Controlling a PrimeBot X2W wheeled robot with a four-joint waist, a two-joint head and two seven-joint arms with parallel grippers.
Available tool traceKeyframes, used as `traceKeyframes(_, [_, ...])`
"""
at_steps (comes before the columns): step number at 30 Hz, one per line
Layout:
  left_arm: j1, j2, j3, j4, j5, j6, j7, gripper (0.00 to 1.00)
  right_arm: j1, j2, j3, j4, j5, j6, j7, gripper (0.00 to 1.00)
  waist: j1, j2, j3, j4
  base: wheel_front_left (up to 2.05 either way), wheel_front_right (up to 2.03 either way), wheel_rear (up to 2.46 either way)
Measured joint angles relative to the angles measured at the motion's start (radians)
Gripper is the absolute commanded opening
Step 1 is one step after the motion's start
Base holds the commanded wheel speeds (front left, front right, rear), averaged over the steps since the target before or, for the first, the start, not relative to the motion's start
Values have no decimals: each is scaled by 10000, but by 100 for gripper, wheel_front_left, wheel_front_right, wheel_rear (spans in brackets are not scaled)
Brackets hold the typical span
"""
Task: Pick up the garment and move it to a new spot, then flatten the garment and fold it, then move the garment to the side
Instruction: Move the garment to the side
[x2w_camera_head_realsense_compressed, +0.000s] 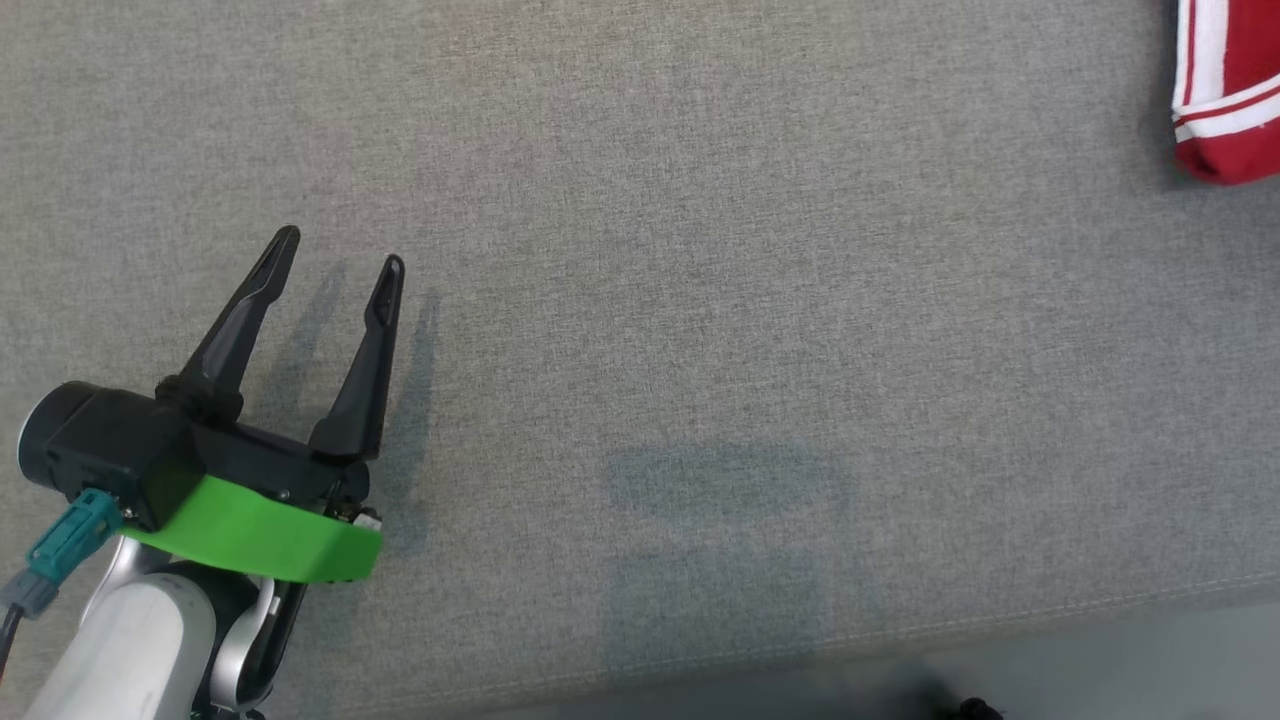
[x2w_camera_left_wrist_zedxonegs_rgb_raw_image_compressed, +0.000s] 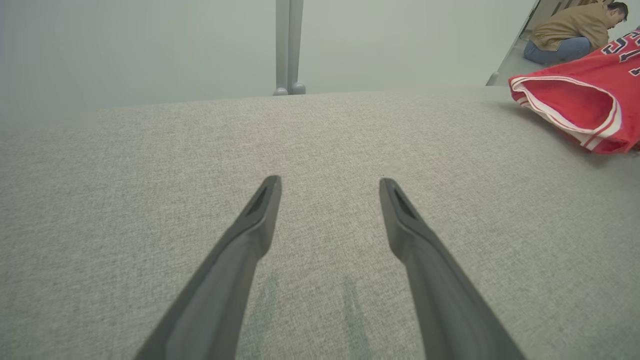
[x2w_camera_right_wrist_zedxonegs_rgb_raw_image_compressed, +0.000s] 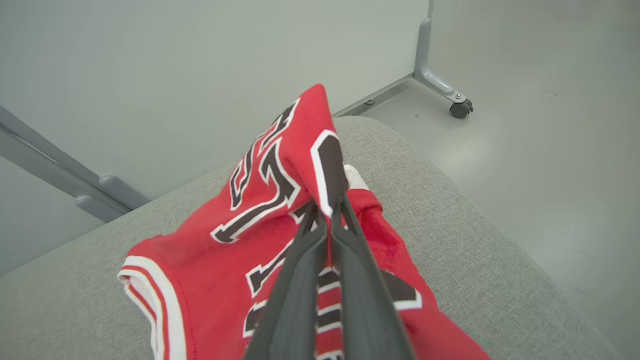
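Observation:
The garment (x2w_camera_head_realsense_compressed: 1228, 90) is a red jersey with white trim and black lettering, lying bunched at the far right corner of the grey cushion. In the right wrist view my right gripper (x2w_camera_right_wrist_zedxonegs_rgb_raw_image_compressed: 327, 210) is shut on a raised fold of the garment (x2w_camera_right_wrist_zedxonegs_rgb_raw_image_compressed: 280, 170), which peaks up from its fingertips. My left gripper (x2w_camera_head_realsense_compressed: 340, 245) stands open over bare fabric at the lower left, far from the jersey. The left wrist view has my left gripper (x2w_camera_left_wrist_zedxonegs_rgb_raw_image_compressed: 330, 187) with nothing between its fingers and the garment (x2w_camera_left_wrist_zedxonegs_rgb_raw_image_compressed: 580, 107) off to the upper right.
The grey cushion (x2w_camera_head_realsense_compressed: 700, 300) spreads wide, its front edge at the bottom right. A grey post (x2w_camera_left_wrist_zedxonegs_rgb_raw_image_compressed: 289, 47) rises behind the far edge. A person (x2w_camera_left_wrist_zedxonegs_rgb_raw_image_compressed: 575, 30) crouches on the floor beyond. A wheeled frame leg (x2w_camera_right_wrist_zedxonegs_rgb_raw_image_compressed: 442, 85) stands on the floor.

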Motion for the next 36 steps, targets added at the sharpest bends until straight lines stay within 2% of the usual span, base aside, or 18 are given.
traceKeyframes(1, [-9,0,-15,-8,2,0,50,100,-24,2,-90,203,-138,0,-138,56,0,0,50,11,0,0,0])
traceKeyframes(2, [-12,10,-27,-25,2,0,79,100,-27,4,-194,470,-345,0,-280,100,0,0,101,25,0,0,0])
traceKeyframes(7, [-157,-4,-192,-56,4,-2,134,100,199,81,-453,1747,-1296,-2,-1127,100,0,0,325,152,0,0,0])
traceKeyframes(11, [-191,17,-71,-25,79,2,132,100,161,825,-403,1891,-1680,-4,-2236,100,1,0,401,267,0,0,0])
traceKeyframes(14, [-192,40,-6,33,79,42,128,100,148,1381,-42,1929,-1753,-4,-2600,100,0,0,347,247,0,0,0])
traceKeyframes(17, [-208,29,-73,115,79,44,119,100,174,1662,203,2127,-1831,-4,-2830,100,0,0,235,220,0,0,0])
traceKeyframes(26, [-223,-82,-180,443,61,29,29,100,489,1925,548,2750,-2217,-4,-3450,100,0,0,-216,239,0,0,0])
traceKeyframes(31, [-223,-339,-132,834,-25,29,-324,100,608,1906,619,2638,-2483,15,-4335,100,0,0,-579,320,0,0,0])
traceKeyframes(36, [-205,-477,146,1455,-111,54,-700,100,868,1833,744,1975,-2951,134,-5476,100,0,0,-1110,416,0,0,0])
